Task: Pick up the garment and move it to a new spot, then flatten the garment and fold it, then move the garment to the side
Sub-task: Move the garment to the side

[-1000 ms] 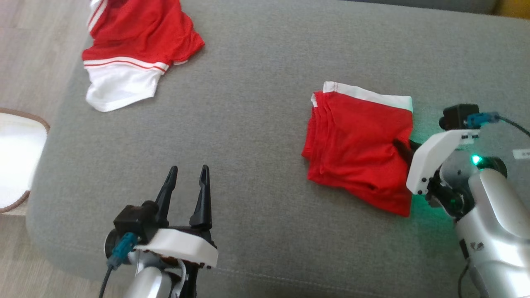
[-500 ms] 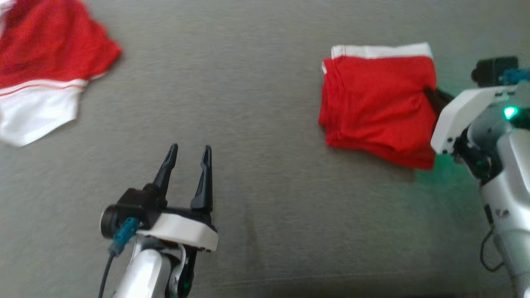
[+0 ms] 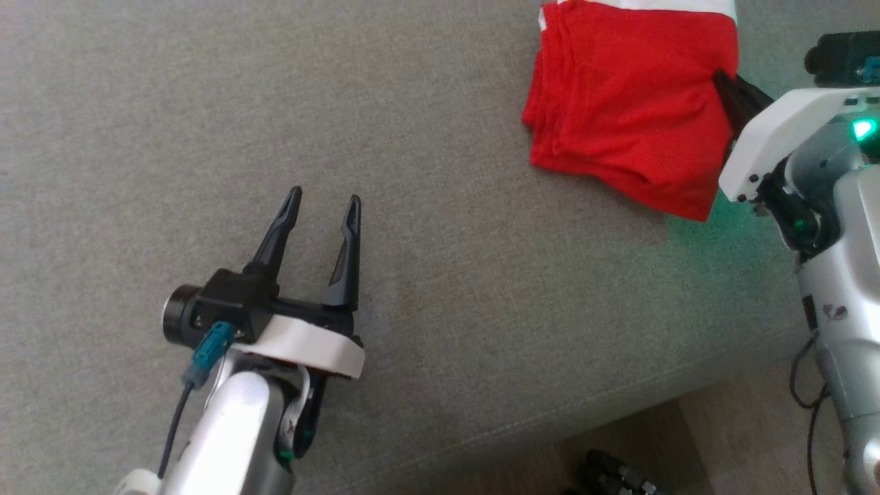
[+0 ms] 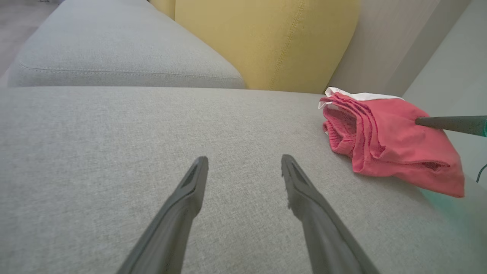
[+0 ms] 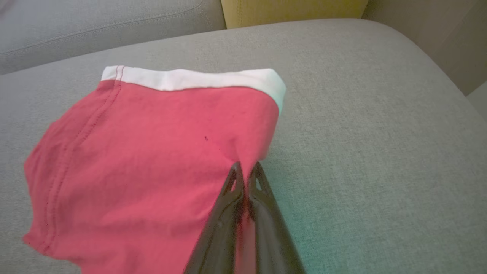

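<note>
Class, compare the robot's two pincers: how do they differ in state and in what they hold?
The left pincer is open; the right pincer is shut. The left pincer holds nothing, over grey cushion; the right pincer pinches the red garment at its edge. Both have long dark fingers.

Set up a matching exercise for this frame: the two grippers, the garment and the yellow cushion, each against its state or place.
1. left gripper
2. right gripper
3. garment
4. yellow cushion

A. standing behind the grey seat
B. fingers apart, holding nothing
C. fingers shut on the red fabric's edge
D. folded, red with a white band

Pairs: 1-B, 2-C, 3-D, 4-A
</note>
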